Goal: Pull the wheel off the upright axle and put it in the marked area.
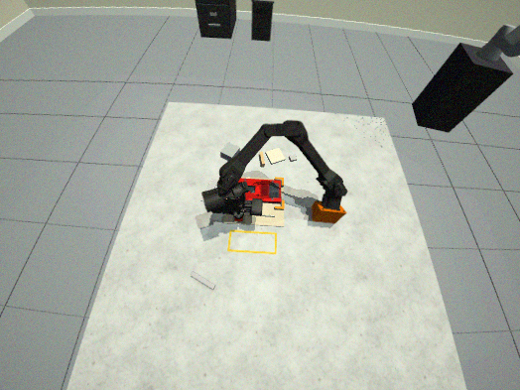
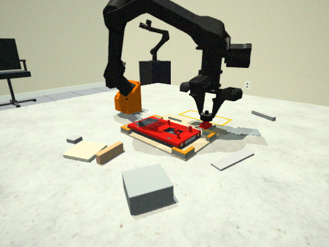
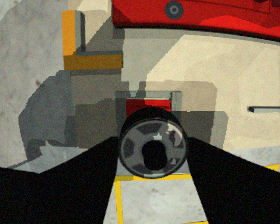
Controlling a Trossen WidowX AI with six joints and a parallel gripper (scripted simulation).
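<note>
The dark wheel (image 2: 206,116) (image 3: 135,132) sits low over the small red block (image 2: 205,125) (image 3: 148,105), with an axle tip showing above its hub in the exterior view. My gripper (image 2: 206,115) (image 3: 153,143) points down and is shut on the wheel, one finger on each side. The arm mostly hides the wheel in the top view. The marked area (image 1: 252,252) (image 2: 226,122) (image 3: 118,200) is a yellow outline on the table, just beyond the wheel as seen in the exterior view.
A red car body (image 1: 265,190) (image 2: 185,134) with upright pegs lies beside the wheel, between orange corner blocks (image 2: 183,151) (image 3: 93,62). A grey block (image 2: 147,187), a tan block (image 2: 110,153), a cream plate (image 2: 85,150), a thin slab (image 2: 232,161) and a bar (image 1: 202,280) (image 2: 263,115) lie around.
</note>
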